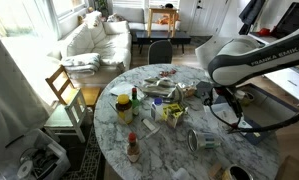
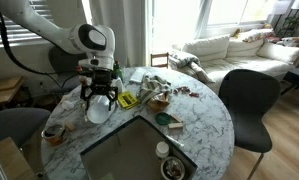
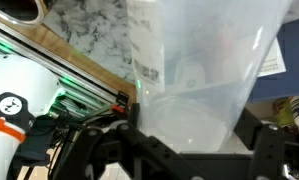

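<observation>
I had the arm (image 2: 49,35) arched in over the round marble table (image 2: 204,115), wrist bent so that the gripper (image 2: 97,102) pointed down at a slant near the table's edge. The jaws were closed onto the two sides of a plastic cup (image 2: 97,112). They stood wide only because the cup is wide.

In an exterior view the cup showed as a pale shape under the black fingers, low over the marble. A metal bowl (image 2: 54,132) sat near it at the rim, and a yellow packet (image 2: 127,100) lay just beside it toward the clutter in the middle. In an exterior view from across the room the white forearm (image 1: 254,55) reached in from the side. The gripper (image 1: 217,97) was a dark knot beneath it, and I could not make out the cup there. That view did show the metal bowl (image 1: 201,140) and a yellow bottle (image 1: 123,105) well apart.

The wrist view showed the grip. The cup (image 3: 199,70) filled the space between the fingers (image 3: 137,140), with its walls lying against them on both sides. It looked translucent and milky, smooth, and wider away from the camera, with the marble top (image 3: 84,30) showing beside it.
</observation>
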Motion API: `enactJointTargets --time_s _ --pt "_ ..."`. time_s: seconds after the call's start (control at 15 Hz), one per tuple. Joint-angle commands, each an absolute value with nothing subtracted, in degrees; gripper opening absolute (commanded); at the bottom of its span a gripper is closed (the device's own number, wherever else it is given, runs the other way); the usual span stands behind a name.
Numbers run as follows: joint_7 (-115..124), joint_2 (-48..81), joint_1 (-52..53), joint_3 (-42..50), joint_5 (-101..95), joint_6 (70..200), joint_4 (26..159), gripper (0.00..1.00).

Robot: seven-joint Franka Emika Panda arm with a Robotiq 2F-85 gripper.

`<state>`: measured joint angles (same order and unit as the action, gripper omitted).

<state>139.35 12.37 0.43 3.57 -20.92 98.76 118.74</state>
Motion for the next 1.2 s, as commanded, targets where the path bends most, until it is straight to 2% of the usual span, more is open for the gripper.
enactJointTargets --time_s 0.0,0.13,0.27,0.47,1.13 --pt "136.8 10.0 -0.8 4.2 -20.2 110.2 124.5 0.64" --pt "135.3 10.3 -1.2 4.5 -19.4 115.4 126.3 0.64" --pt "134.4 9.9 -1.4 4.9 -19.1 118.1 127.8 0.97" --pt "134.7 8.5 -1.0 5.2 -19.5 119.5 128.7 1.00" --pt "124.2 5.6 -0.8 4.5 -19.2 123.2 130.0 1.00"
